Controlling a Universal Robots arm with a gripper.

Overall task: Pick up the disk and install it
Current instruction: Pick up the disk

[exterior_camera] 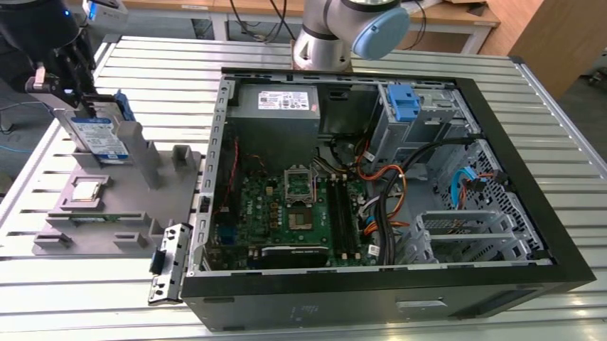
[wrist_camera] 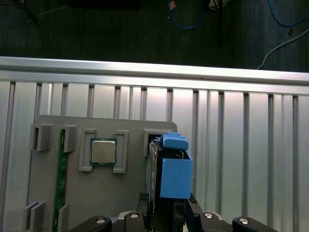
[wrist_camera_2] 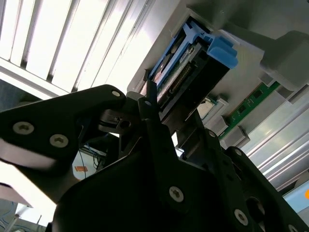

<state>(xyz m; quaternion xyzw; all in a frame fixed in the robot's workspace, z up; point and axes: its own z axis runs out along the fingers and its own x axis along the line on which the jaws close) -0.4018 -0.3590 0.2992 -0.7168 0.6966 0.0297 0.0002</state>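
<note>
At the exterior view's left, over the grey fixture, I am watching the gripper hanging straight above the disk, which is standing on edge in the fixture's slot, its long axis running up toward the tool. In both wrist views the fingers are sitting one on each flat face of the drive, and I am judging them clamped on its upper end, with the blue carrier showing along its edge. The open computer case is lying well apart, toward the exterior view's right, so the disk is sitting outside it
</note>
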